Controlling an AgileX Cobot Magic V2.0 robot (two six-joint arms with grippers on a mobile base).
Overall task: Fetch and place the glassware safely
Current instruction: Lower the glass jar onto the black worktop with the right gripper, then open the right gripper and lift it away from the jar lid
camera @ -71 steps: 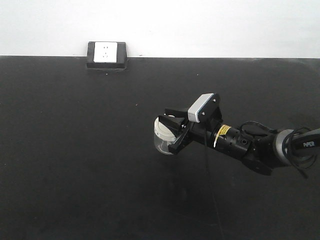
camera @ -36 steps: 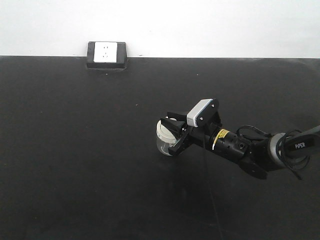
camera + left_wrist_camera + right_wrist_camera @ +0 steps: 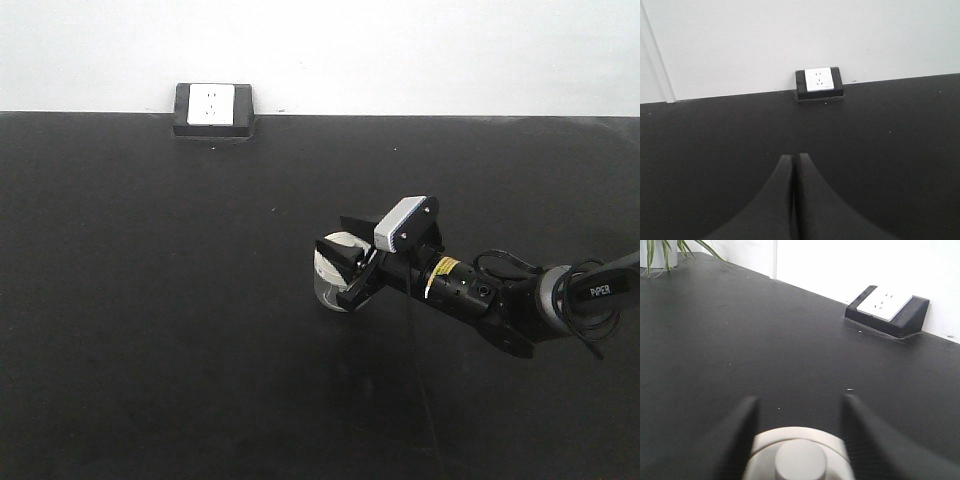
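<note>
The glassware, a small squat clear jar with a cream-white lid, is low over the black table, right of centre. Whether its base touches the surface I cannot tell. My right gripper reaches in from the right, its jaws open around the jar. In the right wrist view the gripper has a dark finger on each side of the lid, not pressing on it. My left gripper shows only in its own wrist view, shut and empty, low over bare table.
A black box with a white socket plate sits at the table's back edge against the white wall; both wrist views show that box. Plant leaves show at the far left corner.
My right arm came down and slightly right with the jar, which went from tilted to nearly upright. Over the last half second the arm has held still.
</note>
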